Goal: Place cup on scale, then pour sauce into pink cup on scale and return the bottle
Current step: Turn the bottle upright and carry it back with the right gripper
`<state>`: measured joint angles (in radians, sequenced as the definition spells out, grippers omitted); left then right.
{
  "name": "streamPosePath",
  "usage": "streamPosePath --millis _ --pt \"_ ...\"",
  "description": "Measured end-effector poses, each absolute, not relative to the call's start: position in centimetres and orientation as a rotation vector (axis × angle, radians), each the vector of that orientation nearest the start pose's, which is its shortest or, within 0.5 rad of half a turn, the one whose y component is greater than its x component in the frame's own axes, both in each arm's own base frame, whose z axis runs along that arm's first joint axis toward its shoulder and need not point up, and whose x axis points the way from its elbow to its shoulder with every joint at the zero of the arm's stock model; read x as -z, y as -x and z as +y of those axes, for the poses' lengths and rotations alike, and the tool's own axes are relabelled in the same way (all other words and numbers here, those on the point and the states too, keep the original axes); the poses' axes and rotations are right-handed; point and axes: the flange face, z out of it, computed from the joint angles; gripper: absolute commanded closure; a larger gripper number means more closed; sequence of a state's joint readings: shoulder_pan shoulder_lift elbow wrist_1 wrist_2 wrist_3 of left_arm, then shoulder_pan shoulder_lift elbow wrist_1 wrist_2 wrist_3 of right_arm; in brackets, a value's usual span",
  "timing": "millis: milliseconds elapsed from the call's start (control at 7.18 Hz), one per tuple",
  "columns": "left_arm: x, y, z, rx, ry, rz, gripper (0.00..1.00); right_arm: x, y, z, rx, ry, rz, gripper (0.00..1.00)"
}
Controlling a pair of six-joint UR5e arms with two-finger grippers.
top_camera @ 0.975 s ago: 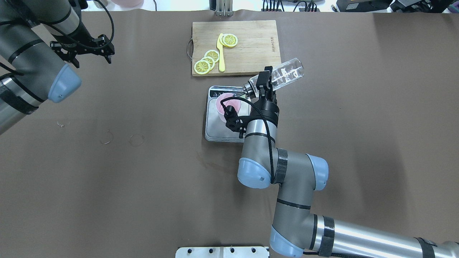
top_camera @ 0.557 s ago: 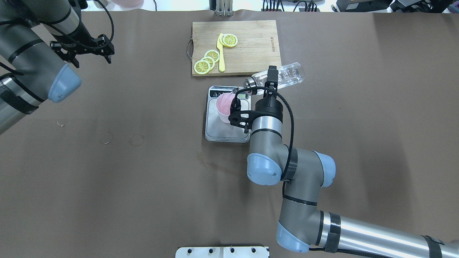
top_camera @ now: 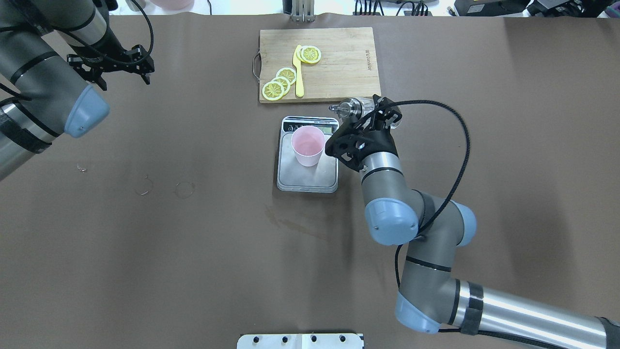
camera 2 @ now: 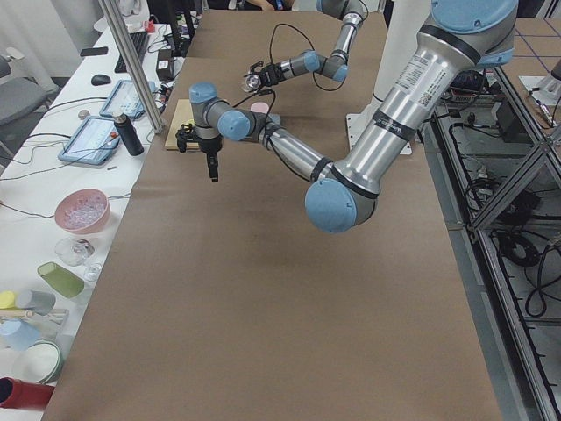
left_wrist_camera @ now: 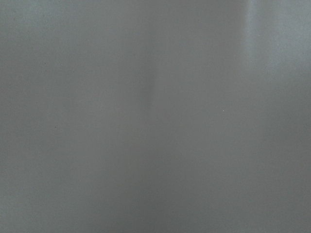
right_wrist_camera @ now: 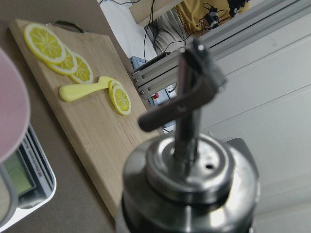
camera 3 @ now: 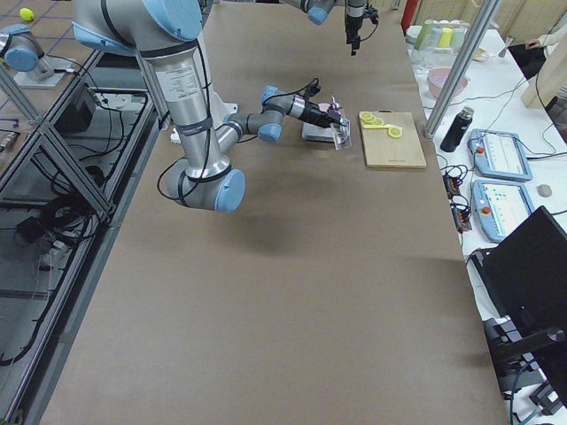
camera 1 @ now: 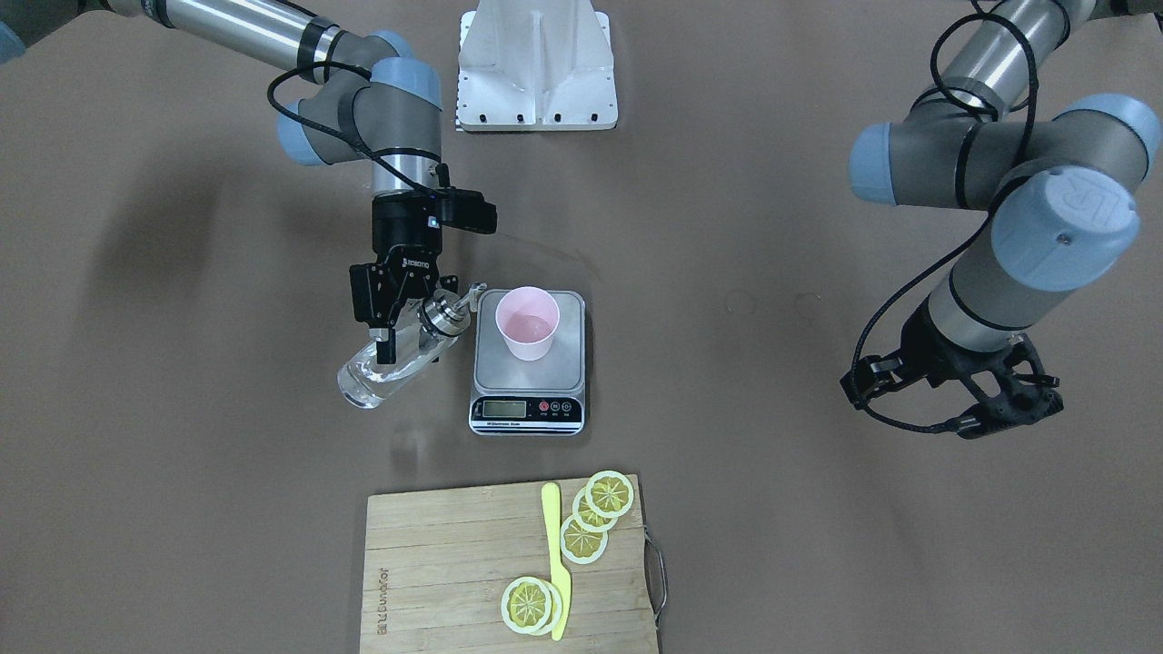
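Your right gripper point(camera 1: 398, 338) has its jaws clenched on the glass bottle point(camera 1: 368, 380), which is tilted in the air just off the edge of the scale point(camera 1: 565, 361) on the robot's right side. Its metal pourer cap point(camera 1: 442, 313) points toward the scale's rear corner and sits apart from the rim of the pink cup point(camera 1: 527, 334). That cup stands upright on the silver platform with bare metal showing around it. Just past the scale's display end, the near edge of the cutting board point(top_camera: 339, 63), carrying lemon slices point(top_camera: 278, 82) and a yellow knife point(top_camera: 299, 72), lies close to the spout. The brown table point(top_camera: 193, 242) spreads broadly to the bottle's outer side. Your left gripper point(top_camera: 125, 83) hangs with jaws released, well apart near the far left corner
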<state>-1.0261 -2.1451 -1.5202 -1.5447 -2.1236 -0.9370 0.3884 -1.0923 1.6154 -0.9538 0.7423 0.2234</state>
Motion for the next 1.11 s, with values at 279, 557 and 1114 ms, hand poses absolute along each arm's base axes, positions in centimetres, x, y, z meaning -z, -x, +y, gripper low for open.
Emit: streamPosePath --millis 279,557,1114 --pt "-34.8 -29.3 -64.0 0.241 0.007 0.729 0.02 -28.8 45.9 -43.9 0.247 -1.235 -0.33 1.0" --pt "-34.5 -29.3 -64.0 0.242 0.003 0.733 0.02 -31.5 41.5 -44.0 0.143 -1.195 -0.457 1.0" --pt "-34.0 -29.4 -64.1 0.242 -0.001 0.736 0.02 -40.4 39.2 -44.8 -0.073 -1.174 -0.717 1.0"
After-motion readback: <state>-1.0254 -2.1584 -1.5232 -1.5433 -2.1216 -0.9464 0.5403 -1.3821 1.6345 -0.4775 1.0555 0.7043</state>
